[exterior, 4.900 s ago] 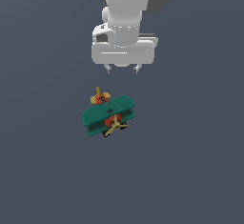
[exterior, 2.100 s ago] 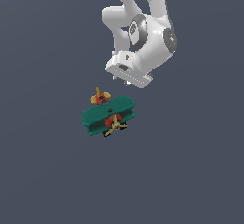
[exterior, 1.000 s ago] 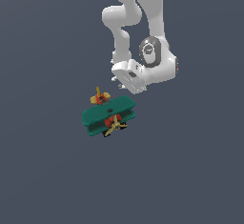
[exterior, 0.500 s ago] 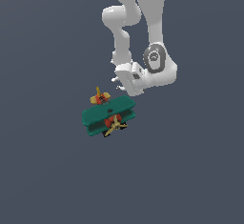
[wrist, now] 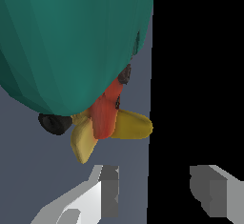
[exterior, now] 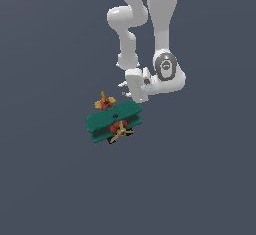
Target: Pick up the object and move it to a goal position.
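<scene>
One toy biplane is sitting on the flat grey floor in the exterior view, its teal wings stacked, its red body and yellow parts showing beneath and behind them. The white arm is reaching down from the top of the view, and its gripper is hanging just beside the biplane's upper wing, toward the exterior view's right; from here I cannot tell whether it is touching the wing. In the wrist view, the biplane is filling the upper left part of the picture, teal wing very close, with red body, yellow pieces and a black wheel below it. The two fingers are standing apart with nothing between them, so the gripper is open and empty.
</scene>
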Available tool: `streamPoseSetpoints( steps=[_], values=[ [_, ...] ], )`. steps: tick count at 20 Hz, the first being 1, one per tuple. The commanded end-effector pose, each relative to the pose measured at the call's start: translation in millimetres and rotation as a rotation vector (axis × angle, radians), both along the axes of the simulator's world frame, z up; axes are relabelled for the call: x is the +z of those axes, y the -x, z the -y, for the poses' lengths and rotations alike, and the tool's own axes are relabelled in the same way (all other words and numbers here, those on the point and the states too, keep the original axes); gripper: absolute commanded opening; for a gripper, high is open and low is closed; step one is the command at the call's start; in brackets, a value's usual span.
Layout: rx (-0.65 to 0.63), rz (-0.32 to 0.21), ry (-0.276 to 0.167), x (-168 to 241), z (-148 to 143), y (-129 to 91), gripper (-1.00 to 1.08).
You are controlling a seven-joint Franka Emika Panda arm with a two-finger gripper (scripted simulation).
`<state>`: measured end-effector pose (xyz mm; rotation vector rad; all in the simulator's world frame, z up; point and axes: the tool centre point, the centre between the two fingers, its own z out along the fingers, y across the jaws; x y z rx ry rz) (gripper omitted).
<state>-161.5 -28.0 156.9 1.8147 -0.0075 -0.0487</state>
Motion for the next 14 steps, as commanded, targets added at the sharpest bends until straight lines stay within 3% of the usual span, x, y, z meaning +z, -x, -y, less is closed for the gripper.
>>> streamPoseSetpoints(
  steps=[1, 14],
  values=[
    [0.031, 0.023, 0.036, -1.6, -1.1, -1.7, 0.28],
    [0.213, 0.160, 0.186, -10.0, -14.0, -13.0, 0.28]
  ],
)
